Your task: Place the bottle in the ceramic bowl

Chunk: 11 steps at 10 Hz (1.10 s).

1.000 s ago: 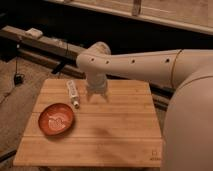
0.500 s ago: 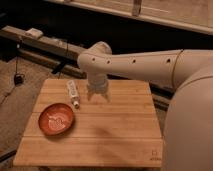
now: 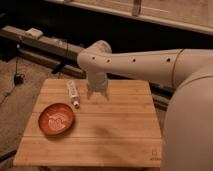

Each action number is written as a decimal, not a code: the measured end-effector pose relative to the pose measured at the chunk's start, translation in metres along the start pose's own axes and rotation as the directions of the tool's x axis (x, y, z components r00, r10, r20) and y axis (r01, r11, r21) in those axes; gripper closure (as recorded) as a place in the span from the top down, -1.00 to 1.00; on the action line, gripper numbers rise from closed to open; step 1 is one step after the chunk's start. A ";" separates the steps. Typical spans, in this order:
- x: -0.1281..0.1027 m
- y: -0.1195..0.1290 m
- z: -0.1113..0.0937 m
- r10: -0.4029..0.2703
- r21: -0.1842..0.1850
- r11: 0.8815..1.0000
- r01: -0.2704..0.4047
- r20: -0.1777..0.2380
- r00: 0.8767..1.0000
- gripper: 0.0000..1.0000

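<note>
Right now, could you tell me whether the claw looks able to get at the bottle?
Probably yes. The claw hangs open beside the bottle, which lies flat on the table with nothing between them; the bowl sits off to the side.

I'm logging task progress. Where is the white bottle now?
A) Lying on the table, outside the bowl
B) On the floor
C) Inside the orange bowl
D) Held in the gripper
A: the bottle lies flat on the wooden table, just beyond the ceramic bowl, while the gripper hangs open and empty beside it.
</note>
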 end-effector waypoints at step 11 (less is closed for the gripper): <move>-0.101 0.095 0.017 -0.329 -0.051 0.943 0.329 0.015 0.944 0.30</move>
